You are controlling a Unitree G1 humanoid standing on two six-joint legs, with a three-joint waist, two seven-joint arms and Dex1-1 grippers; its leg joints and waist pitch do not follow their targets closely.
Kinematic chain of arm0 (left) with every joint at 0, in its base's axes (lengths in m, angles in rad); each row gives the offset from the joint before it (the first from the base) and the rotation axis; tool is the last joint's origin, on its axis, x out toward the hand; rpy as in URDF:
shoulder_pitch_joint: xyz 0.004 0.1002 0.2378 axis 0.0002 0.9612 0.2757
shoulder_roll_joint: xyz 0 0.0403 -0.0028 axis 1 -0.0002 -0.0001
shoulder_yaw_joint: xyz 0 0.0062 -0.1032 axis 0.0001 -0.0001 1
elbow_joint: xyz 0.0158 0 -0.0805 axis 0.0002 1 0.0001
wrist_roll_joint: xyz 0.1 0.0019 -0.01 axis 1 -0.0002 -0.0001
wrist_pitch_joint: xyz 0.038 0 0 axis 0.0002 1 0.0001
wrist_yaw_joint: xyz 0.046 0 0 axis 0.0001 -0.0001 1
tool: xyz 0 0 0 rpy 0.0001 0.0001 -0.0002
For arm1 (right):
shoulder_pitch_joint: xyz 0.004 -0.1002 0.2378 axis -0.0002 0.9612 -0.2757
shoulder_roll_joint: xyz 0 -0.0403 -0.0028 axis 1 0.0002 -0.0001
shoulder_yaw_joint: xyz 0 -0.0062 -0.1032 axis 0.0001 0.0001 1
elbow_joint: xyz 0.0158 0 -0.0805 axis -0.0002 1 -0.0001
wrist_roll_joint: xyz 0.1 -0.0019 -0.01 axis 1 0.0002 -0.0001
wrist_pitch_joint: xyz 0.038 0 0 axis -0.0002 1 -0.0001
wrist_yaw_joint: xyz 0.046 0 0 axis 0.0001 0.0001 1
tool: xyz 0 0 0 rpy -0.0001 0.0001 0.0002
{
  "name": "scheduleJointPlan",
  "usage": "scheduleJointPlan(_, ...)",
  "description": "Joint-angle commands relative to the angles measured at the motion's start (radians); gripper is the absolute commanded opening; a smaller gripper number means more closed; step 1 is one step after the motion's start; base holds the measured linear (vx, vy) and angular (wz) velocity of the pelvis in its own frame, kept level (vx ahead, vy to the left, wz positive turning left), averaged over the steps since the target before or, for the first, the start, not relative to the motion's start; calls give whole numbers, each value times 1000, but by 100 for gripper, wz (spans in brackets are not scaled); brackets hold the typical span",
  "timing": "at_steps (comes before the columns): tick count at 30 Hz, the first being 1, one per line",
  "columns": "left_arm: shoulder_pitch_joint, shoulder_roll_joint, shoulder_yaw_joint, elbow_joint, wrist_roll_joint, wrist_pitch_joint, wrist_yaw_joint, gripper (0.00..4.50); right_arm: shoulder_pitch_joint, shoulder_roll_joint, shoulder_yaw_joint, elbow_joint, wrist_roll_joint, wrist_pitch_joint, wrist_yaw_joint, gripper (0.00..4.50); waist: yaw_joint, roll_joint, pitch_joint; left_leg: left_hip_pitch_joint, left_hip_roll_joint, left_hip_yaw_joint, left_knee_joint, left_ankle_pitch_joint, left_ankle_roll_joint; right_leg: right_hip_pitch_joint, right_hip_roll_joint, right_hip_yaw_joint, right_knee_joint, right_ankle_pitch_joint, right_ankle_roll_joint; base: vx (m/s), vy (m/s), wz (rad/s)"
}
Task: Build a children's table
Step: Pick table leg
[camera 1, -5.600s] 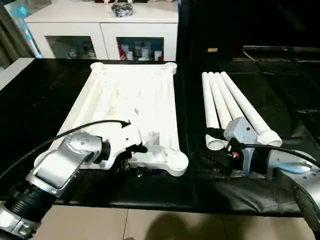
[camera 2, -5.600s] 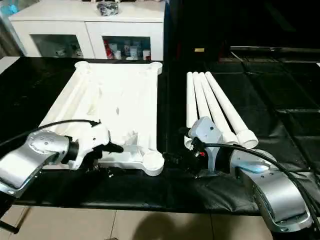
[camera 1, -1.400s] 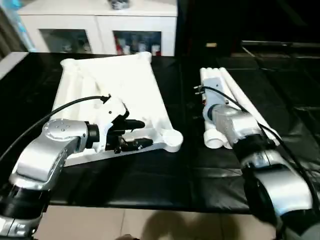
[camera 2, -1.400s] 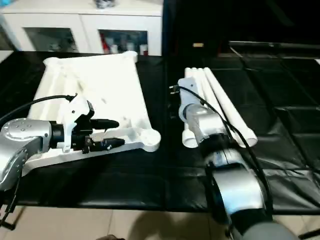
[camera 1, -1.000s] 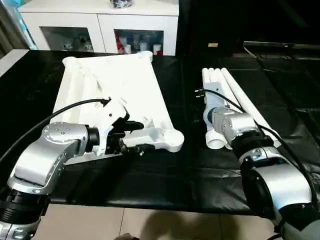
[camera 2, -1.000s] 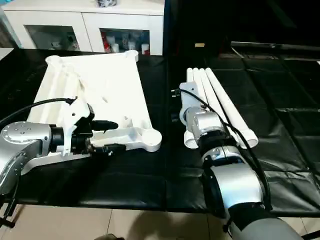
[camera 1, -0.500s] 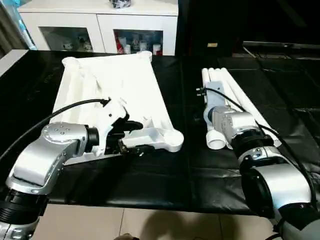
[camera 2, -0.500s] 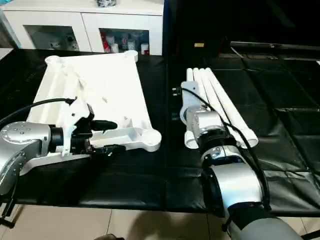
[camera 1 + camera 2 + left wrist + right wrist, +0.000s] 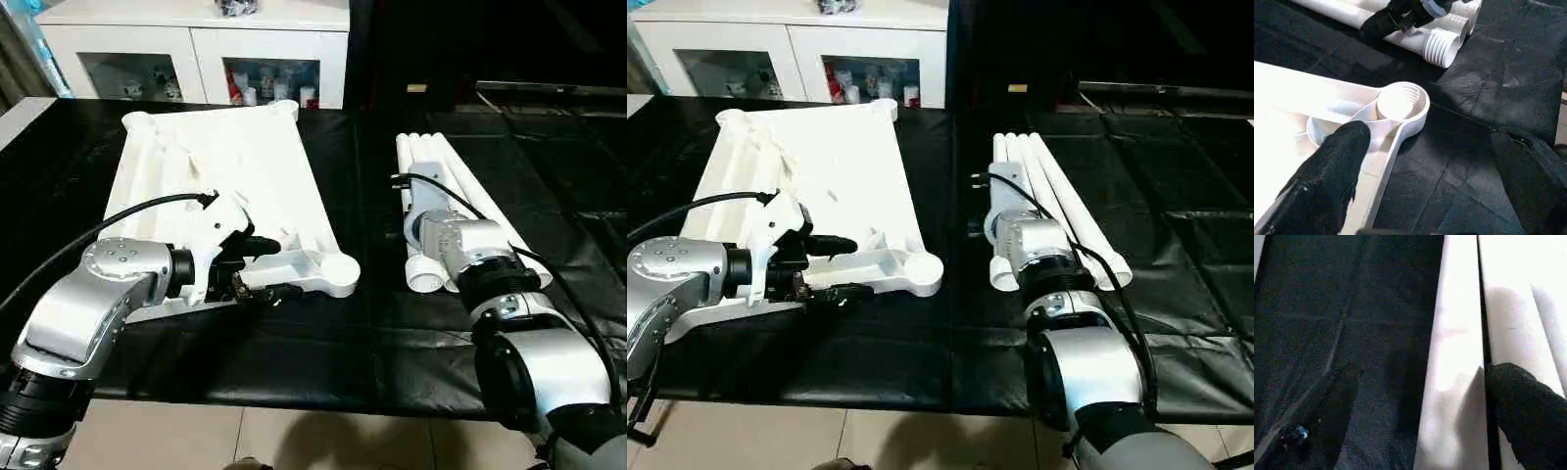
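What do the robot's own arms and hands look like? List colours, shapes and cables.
Both forearms are rounded silver metal shells with black ribbed collars at the joints. The left hand has a white housing and two black fingers. The right hand has the same matte black fingers. A thin black cable loops over each forearm.

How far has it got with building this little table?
Barely started. The tabletop lies underside up, its near corner socket empty. All four legs lie loose beside it. The open left gripper straddles the tabletop's near edge; the open right gripper straddles one leg. Fitting every leg remains.
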Motion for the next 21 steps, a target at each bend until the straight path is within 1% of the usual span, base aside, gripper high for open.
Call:
scheduleJointPlan(1, -22, 8, -16, 8, -1, -7, 0, 444, 12, 0, -12, -14, 11, 35, 3, 450, 1, 16, -81, 25, 68, -24, -69, -87, -36, 49, -80, 46, -48, 69, -289, 0, 0, 0)
scheduleJointPlan(3, -21, 10, -19, 6, -2, -6, 0, 444, 17, 9, -25, -3, 31, 54, 21, 450, 2, 15, -80, 24, 69, -24, -70, -93, -39, 49, -81, 46, -49, 64, -289, 0, 0, 0)
scheduleJointPlan(7, -18, 13, -21, 3, -2, -6, -1, 444, 22, 15, -35, -4, 42, 60, 35, 450, 3, 15, -80, 24, 69, -24, -70, -89, -38, 50, -82, 47, -48, 66, -290, 0, 0, 0)
scheduleJointPlan(8, -17, 13, -23, 1, -3, -5, -1, 450, 26, 14, -34, -6, 40, 67, 40, 420, 2, 14, -81, 23, 69, -25, -69, -83, -36, 50, -82, 46, -47, 72, -292, 0, 0, 0)
scheduleJointPlan(9, -17, 12, -23, 0, -3, -4, -1, 450, 27, 13, -34, -6, 39, 69, 41, 420, 3, 12, -81, 23, 69, -24, -69, -82, -36, 50, -82, 46, -48, 70, -292, 0, 0, 0)
scheduleJointPlan(10, -17, 12, -23, 0, -3, -4, -1, 450, 27, 13, -33, -6, 39, 70, 42, 420, 3, 13, -80, 23, 69, -24, -69, -83, -35, 50, -83, 47, -48, 68, -293, 0, 0, 0)
scheduleJointPlan(13, -14, 13, -27, -3, -5, -2, -1, 450, 28, 9, -38, -2, 43, 86, 49, 383, 3, 12, -80, 24, 69, -24, -70, -91, -37, 49, -83, 47, -50, 49, -293, 0, 0, 0)
scheduleJointPlan(15, -11, 13, -29, -6, -5, -1, 0, 450, 29, 8, -46, 4, 51, 95, 56, 372, 4, 11, -79, 24, 69, -24, -70, -92, -38, 49, -83, 47, -50, 42, -291, 0, 0, 0)
scheduleJointPlan(16, -10, 14, -29, -6, -6, -1, -1, 450, 30, 7, -48, 8, 53, 96, 58, 352, 4, 10, -79, 24, 69, -24, -70, -93, -38, 50, -84, 47, -50, 38, -290, 0, 0, 0)
scheduleJointPlan(17, -8, 15, -29, -6, -7, -2, -1, 450, 30, 6, -52, 12, 57, 98, 60, 340, 4, 11, -79, 24, 69, -24, -69, -96, -38, 49, -83, 47, -50, 33, -288, 0, 0, 0)
scheduleJointPlan(18, -6, 17, -29, -5, -6, -5, -2, 450, 31, 6, -63, 18, 64, 99, 60, 340, 4, 10, -79, 24, 69, -24, -70, -97, -38, 49, -83, 47, -51, 30, -288, 0, 0, 0)
scheduleJointPlan(21, 5, 15, -37, -3, -2, -14, 1, 450, 41, 5, -80, 26, 74, 96, 64, 314, 4, 19, -78, 24, 69, -25, -70, -106, -43, 48, -83, 47, -50, 27, -289, 0, 0, 0)
